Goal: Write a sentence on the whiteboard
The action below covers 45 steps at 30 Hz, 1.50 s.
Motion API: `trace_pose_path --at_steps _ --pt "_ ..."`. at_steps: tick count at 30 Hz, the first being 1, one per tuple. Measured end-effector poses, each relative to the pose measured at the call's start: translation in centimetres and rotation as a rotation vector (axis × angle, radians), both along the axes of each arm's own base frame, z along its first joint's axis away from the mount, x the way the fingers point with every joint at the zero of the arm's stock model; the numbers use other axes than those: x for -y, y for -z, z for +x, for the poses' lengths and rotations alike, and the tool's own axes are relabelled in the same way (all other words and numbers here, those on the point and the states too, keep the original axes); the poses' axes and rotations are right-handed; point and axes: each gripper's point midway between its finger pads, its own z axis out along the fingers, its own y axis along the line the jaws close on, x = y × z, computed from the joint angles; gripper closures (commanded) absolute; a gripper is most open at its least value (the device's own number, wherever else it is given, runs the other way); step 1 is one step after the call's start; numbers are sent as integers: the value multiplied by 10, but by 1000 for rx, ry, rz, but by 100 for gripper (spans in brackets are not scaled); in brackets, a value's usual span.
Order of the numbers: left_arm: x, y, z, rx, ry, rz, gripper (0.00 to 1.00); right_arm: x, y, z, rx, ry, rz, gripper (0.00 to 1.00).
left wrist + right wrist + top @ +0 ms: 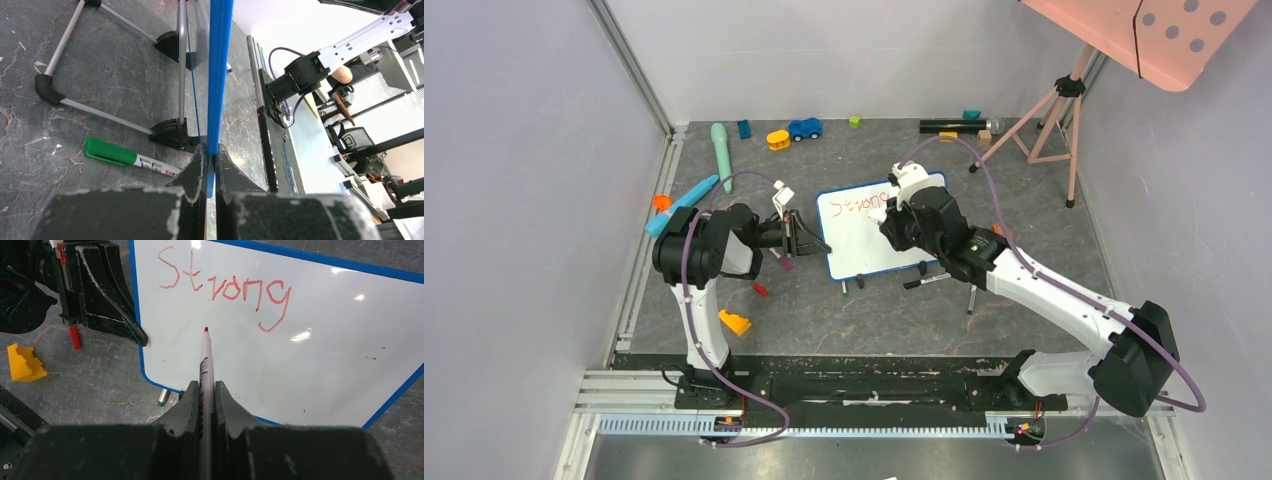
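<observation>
The whiteboard [864, 245], white with a blue frame, stands tilted on a wire stand mid-table. It fills the right wrist view [310, 355]. One line of the sentence [225, 287], the red word "Strong", runs along its top; it shows small in the top view [861, 204]. My left gripper [212, 162] is shut on the board's blue left edge [220, 75]. My right gripper [204, 395] is shut on a red marker [205, 360], its tip just below the "r", at or just off the board. The right gripper [886, 222] sits over the board.
A green-capped marker [127, 156] lies under the board beside the stand's feet [170, 134]. A black marker [929, 280] lies in front of the board. A yellow block [734, 322], small red piece [760, 289], toys along the back and a pink tripod [1049, 115] surround it.
</observation>
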Motion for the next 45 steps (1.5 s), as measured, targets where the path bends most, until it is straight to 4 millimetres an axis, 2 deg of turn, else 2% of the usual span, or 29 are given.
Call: trace_pose_path --at_steps 6,18,26,45 --pt "0 0 0 3 2 0 98 -5 5 -3 -6 -9 -14 100" --pt "0 0 -1 8 4 -2 98 -20 36 0 -57 -22 -75 100" --pt "0 1 -1 5 4 -2 98 -31 32 7 -42 -27 -65 100" --pt "0 2 0 3 4 -2 98 -40 32 13 -39 -33 -61 100"
